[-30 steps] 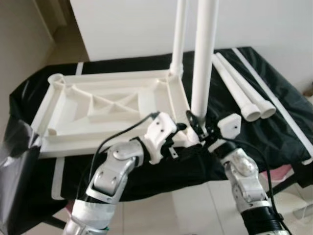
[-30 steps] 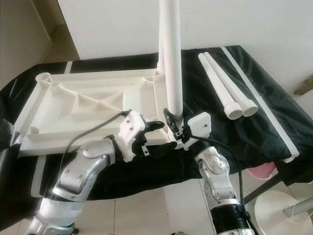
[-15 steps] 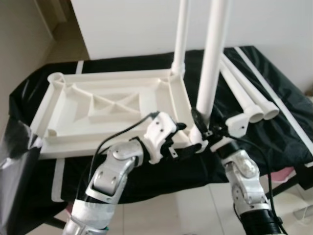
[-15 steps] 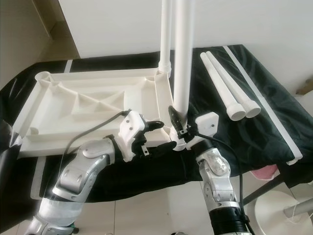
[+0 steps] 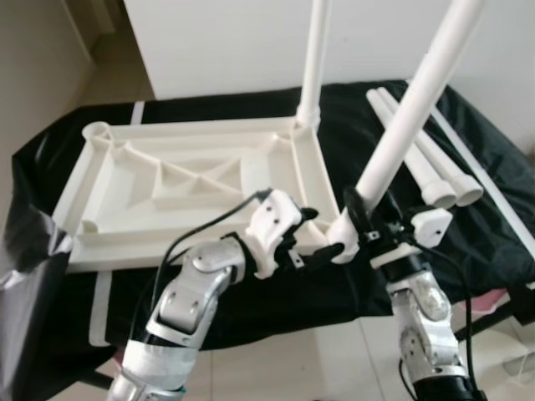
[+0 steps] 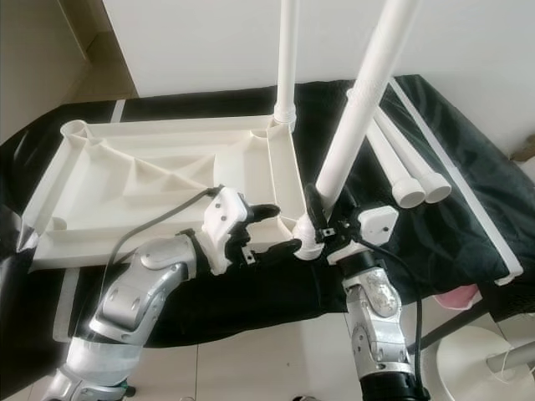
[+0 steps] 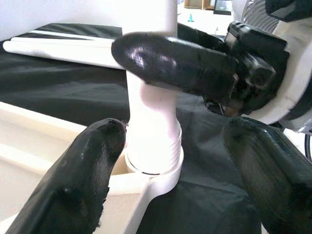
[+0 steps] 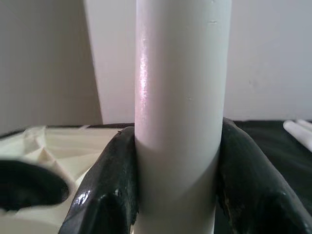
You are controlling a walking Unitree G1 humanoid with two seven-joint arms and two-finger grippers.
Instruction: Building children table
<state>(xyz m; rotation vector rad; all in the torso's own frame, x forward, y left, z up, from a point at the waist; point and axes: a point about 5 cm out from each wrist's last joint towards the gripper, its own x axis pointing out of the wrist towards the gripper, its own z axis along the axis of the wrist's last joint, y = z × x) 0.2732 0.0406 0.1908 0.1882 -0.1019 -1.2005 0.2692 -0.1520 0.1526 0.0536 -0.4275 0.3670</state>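
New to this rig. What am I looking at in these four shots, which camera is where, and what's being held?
It is a humanoid robot with two silver arms, each ending in two black fingers. The two wide pictures come from a stereo camera on its head, looking down; the two close-ups come from cameras on each wrist, looking along the fingers.

On a surface under a black cloth lies a white tabletop, underside up. One white leg already stands upright in its far corner. Two spare legs lie on the cloth to the right.

The right gripper is shut on another table leg, which leans to the right with its lower end at the near corner socket. The left gripper is open, with its fingers either side of that socket.
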